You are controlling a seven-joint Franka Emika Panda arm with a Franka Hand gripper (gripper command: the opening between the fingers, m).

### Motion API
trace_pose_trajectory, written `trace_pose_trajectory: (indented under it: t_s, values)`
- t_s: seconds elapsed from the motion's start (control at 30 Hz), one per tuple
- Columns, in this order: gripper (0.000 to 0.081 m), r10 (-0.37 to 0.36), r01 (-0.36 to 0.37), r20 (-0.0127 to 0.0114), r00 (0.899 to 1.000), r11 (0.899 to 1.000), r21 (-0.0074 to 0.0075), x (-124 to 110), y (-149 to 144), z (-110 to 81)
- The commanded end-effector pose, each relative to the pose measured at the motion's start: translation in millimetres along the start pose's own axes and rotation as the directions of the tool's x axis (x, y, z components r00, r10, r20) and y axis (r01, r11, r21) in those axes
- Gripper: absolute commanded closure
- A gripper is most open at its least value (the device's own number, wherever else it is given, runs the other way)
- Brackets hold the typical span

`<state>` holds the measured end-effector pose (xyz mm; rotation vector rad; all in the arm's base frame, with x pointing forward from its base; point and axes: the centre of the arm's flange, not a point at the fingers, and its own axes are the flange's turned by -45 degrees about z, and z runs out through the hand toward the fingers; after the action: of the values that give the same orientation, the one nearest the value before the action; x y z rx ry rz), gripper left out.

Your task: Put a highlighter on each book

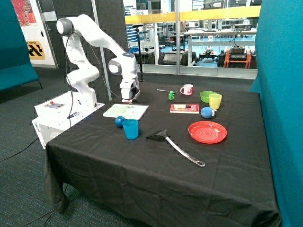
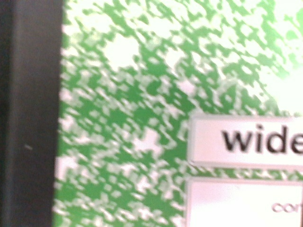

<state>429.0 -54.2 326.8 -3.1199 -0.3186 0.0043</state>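
Observation:
The larger white book speckled green lies flat near the table edge beside the robot base. My gripper hangs low over that book's far edge. The wrist view is filled by the green-speckled cover, close up, with a white label reading "wide" and a black strip along one side. The small red book lies further along the table, toward the cups. A pale and dark streak shows on its cover, too small to tell whether it is a highlighter. No highlighter shows plainly in either view.
In front of the white book are a blue ball and a blue cup. A black spatula and a red plate sit mid-table. Behind are a pink mug, a green cube, a thin pen, a green bowl and a yellow cup.

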Motion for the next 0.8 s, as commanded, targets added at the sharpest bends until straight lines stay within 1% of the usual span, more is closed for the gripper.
trace_pose_trajectory:
  t_s: [0.0,0.17,0.4,0.43,0.47,0.5,0.53,0.57,0.6,0.63,0.67,0.7,0.77]
  values:
    - [0.0808,0.013,-0.013,-0.0023,1.000,1.000,-0.0057,-14,20,15.9]
    - [0.0808,0.009,-0.009,-0.0023,1.000,1.000,-0.0057,-10,18,25.5]
    - [0.0804,-0.008,0.008,-0.0022,1.000,1.000,-0.0057,0,12,31.7]
    - [0.0740,-0.005,0.005,-0.0022,1.000,1.000,-0.0057,1,11,32.0]
    - [0.0621,-0.010,0.010,-0.0021,1.000,1.000,-0.0057,2,10,32.0]
    - [0.0538,-0.012,0.012,-0.0021,1.000,1.000,-0.0057,3,9,32.0]
    - [0.0375,-0.017,0.017,-0.0021,1.000,1.000,-0.0058,4,8,31.2]
    - [0.0235,-0.021,0.021,-0.0021,1.000,1.000,-0.0058,6,7,30.6]
    - [0.0142,-0.026,0.026,-0.0021,1.000,1.000,-0.0058,7,7,30.4]
    - [0.0079,-0.029,0.029,-0.0020,1.000,1.000,-0.0058,7,6,30.2]
    - [0.0039,-0.031,0.031,-0.0020,1.000,0.999,-0.0058,8,5,30.0]
    - [0.0020,-0.032,0.032,-0.0020,0.999,0.999,-0.0058,8,5,29.9]
    - [0.0005,-0.029,0.029,-0.0020,1.000,1.000,-0.0058,7,5,30.0]
